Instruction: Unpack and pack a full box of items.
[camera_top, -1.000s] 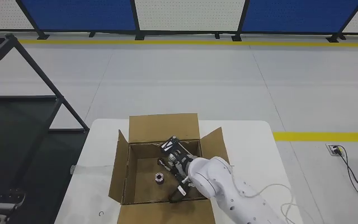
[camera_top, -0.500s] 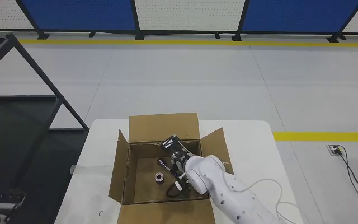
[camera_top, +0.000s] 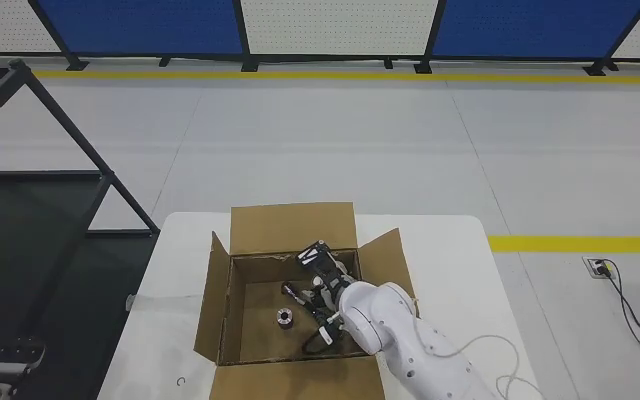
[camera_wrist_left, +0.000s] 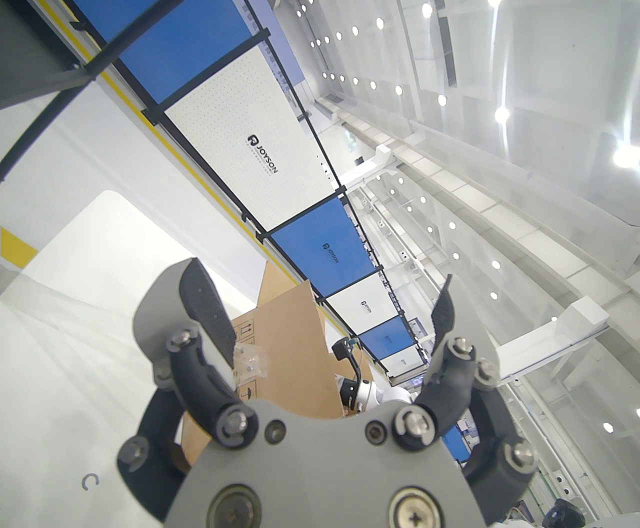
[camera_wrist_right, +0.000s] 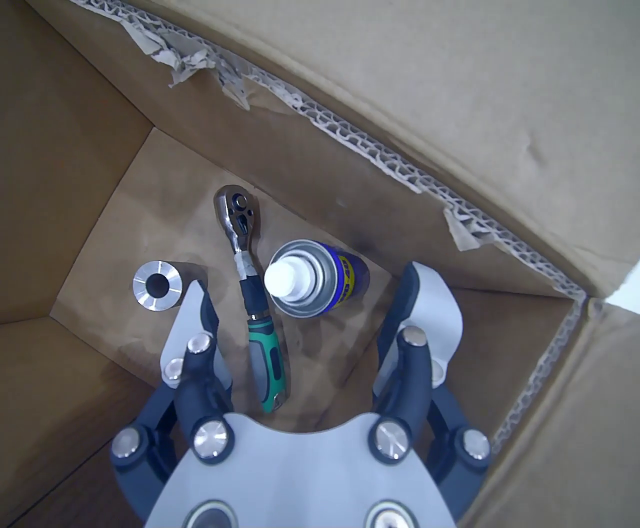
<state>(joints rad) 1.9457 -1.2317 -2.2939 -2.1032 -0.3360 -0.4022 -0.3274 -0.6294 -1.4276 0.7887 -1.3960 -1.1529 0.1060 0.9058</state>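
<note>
Box (camera_top: 212, 300) stands open mid-desk (camera_top: 450, 260). Inside it, a spray can (camera_wrist_right: 310, 280) stands upright with a ratchet wrench (camera_wrist_right: 250, 280) just beside it. A metal sleeve (camera_top: 284, 319) lies at 7 o'clock of the right end effector (camera_wrist_right: 310, 290), which hangs within the box, jaws wide and empty. Left end effector (camera_wrist_left: 320, 285) is also wide and empty. Judgement: unpacking unfinished, repacking still to come.

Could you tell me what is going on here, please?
The right gripper hangs open inside the cardboard box, above an upright spray can, holding nothing. A ratchet wrench lies beside the can on the box floor, and a short metal cylinder stands a bit apart. The left gripper is open and empty too, outside the box near the white table.
</note>
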